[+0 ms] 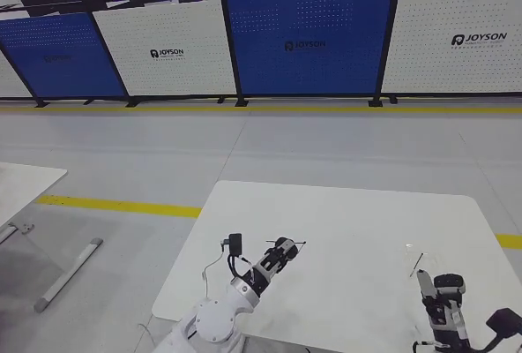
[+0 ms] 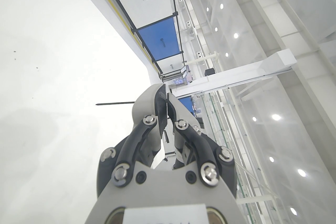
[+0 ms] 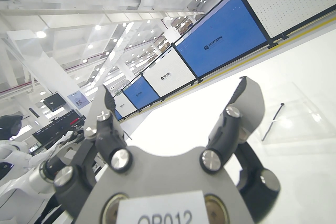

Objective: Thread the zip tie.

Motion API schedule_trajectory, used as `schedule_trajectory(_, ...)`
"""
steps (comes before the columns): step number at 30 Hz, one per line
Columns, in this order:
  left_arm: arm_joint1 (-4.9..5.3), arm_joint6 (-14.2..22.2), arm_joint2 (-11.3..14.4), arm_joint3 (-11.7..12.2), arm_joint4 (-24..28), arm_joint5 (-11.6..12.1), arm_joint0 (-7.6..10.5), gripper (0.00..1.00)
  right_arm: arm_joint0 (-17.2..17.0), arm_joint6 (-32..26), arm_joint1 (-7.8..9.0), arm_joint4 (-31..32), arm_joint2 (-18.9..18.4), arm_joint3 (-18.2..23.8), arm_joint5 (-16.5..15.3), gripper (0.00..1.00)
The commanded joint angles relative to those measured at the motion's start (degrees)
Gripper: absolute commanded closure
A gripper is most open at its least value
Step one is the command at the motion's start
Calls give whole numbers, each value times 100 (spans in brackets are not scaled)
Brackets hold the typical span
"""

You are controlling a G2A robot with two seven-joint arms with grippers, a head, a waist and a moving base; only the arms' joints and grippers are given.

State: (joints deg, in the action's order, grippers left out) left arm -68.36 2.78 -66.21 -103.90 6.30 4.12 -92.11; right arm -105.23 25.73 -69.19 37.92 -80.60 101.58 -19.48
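Over the white table (image 1: 349,212), the left gripper (image 2: 166,100) is clamped on a black zip tie (image 2: 115,104). The right gripper (image 3: 175,91) is spread wide, near a second zip tie (image 3: 274,121) lying on a clear sheet (image 3: 309,104).

I work at a white rectangular table (image 1: 349,229); beyond a yellow floor line (image 1: 243,108) stand blue and white perforated panels (image 1: 307,44).
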Motion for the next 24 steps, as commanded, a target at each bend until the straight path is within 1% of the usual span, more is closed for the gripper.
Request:
schedule_trajectory(1,-6,-47,7,23,-9,-60,28,100,8,-19,-1,-13,-3,0,13,0)
schedule_trajectory(4,-31,-374,21,44,-92,-146,77,100,77,-250,-8,-356,-147,41,244,0)
schedule_trajectory(7,-57,-662,36,111,-146,-213,108,100,71,-905,30,-478,-452,164,501,0)
schedule_trajectory(8,-65,-746,48,140,-193,-238,118,100,75,-1345,59,-444,-614,215,694,0)
schedule_trajectory(9,-72,-788,56,160,-185,-272,122,100,107,-1578,74,-506,-752,290,830,0)
schedule_trajectory(10,-78,-821,59,165,-170,-296,133,100,131,-1739,79,-701,-861,342,882,0)
schedule_trajectory(11,-85,-814,67,175,-133,-295,142,100,151,-2112,98,-964,-989,371,795,0)
schedule_trajectory(12,-89,-785,62,184,-62,-289,142,100,175,-2464,125,-1063,-1131,366,749,0)
schedule_trajectory(13,-91,-749,47,190,13,-287,141,100,205,-2717,144,-1161,-1281,357,808,0)
schedule_trajectory(15,-94,-609,3,211,230,-274,142,100,285,-2978,159,-1295,-1460,373,1034,0)
schedule_trajectory(24,-94,-572,-4,216,273,-271,143,100,294,-3035,161,-1306,-1462,377,1037,0)
